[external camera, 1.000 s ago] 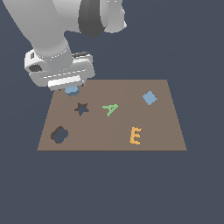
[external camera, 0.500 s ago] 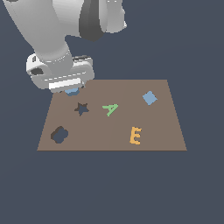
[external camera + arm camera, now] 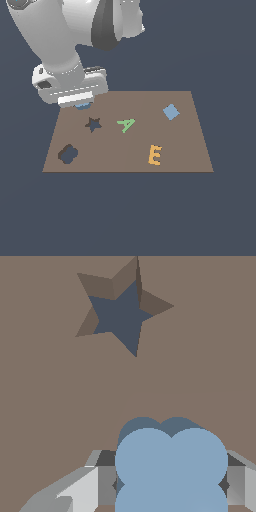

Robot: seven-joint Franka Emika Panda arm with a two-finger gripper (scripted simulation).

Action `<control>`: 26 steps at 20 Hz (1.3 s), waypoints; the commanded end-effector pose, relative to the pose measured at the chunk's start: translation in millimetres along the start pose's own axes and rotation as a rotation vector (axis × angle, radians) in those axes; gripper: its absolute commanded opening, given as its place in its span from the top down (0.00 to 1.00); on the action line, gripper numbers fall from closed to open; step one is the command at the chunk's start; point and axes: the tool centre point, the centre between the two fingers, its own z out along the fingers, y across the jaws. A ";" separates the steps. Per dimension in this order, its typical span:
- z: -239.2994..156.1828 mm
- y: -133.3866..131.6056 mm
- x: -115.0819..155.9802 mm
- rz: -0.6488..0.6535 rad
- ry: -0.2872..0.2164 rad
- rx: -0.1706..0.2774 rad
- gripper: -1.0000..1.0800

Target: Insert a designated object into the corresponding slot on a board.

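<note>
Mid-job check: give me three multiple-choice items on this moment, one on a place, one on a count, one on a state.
1. The cloud-shaped slot sits nearest which board part?
A) near corner, exterior view's left
B) far corner, exterior view's right
C) centre

2. Letter pieces on the board?
A) one
B) two
C) four

3. The lobed blue block is:
A) in its slot
B) between the end effector fingers
C) lying beside the E

Answers: 1 A, the cutout is there. 2 B, green A and orange E. 3 B, wrist view shows fingers flanking it.
</note>
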 end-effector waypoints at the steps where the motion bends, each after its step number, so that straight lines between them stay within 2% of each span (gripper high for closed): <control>1: 0.8 -0.4 -0.2 0.000 -0.001 0.001 1.00; 15: -2.9 2.8 3.5 -0.018 -0.001 0.001 1.00; 26: -4.6 27.5 36.1 -0.168 -0.001 0.000 1.00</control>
